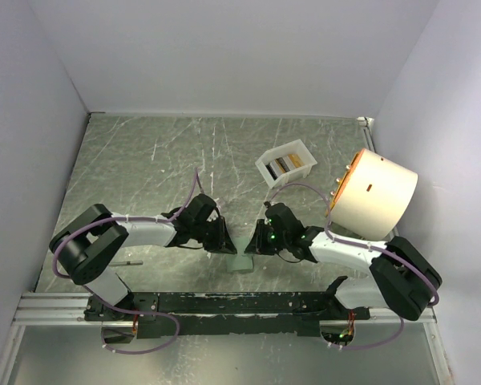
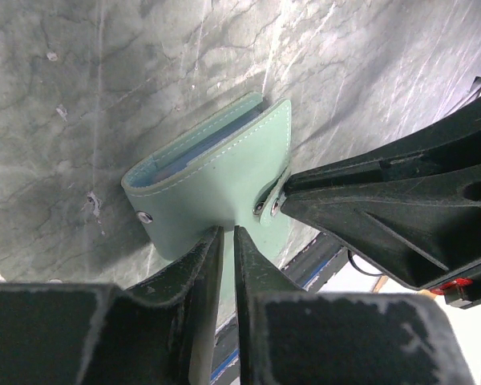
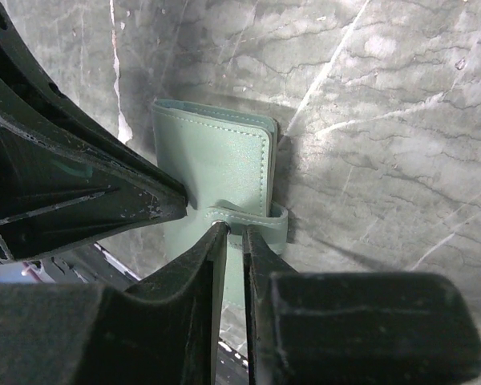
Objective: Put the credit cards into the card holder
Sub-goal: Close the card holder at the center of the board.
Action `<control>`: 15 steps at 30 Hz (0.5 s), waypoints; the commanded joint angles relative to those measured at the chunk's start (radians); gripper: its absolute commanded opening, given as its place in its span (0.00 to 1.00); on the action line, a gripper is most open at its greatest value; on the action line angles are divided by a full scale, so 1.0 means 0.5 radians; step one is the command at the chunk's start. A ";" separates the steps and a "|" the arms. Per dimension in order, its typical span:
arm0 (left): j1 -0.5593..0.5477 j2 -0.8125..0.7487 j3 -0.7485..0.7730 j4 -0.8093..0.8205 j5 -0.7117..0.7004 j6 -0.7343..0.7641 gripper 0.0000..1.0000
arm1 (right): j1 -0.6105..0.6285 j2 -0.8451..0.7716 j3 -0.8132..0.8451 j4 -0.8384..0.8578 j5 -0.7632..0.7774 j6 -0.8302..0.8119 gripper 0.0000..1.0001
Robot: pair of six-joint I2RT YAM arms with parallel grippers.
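The grey-green marbled surface (image 1: 144, 160) carries everything. The biggest thing on it is a cream drum (image 1: 377, 196) with an orange face, lying on its side near the right edge. The left arm (image 1: 136, 233) and the right arm (image 1: 345, 253) both reach inward from the near edge, and their jaws meet close together at the middle of that edge.

A white tray (image 1: 268, 175) stands toward the far right part of the surface, just beside the drum and well apart from the jaws. The credit cards (image 1: 282, 165) are inside it, standing on their edges, some gold and some dark.

The card holder (image 1: 240, 262) lies near the middle of the near edge, between the two jaws. In the left wrist view it (image 2: 216, 180) is folded, with a pale blue-grey inside visible at its open side. The left jaws are almost together and pinch the thin edge of its green cover. In the right wrist view the card holder (image 3: 216, 160) is seen from the other side. The right jaws are also almost together and are just at the small strap (image 3: 264, 224) that goes around its edge. A small metal snap stud (image 2: 145, 216) sits on the cover near one corner.
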 commanded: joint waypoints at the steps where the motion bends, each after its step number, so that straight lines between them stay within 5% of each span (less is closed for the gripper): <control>1: 0.007 0.056 0.015 -0.012 -0.017 0.041 0.24 | -0.008 0.026 0.046 0.026 -0.017 -0.036 0.14; 15: 0.007 0.058 0.008 -0.008 -0.015 0.038 0.24 | 0.013 0.077 0.087 0.024 -0.075 -0.062 0.11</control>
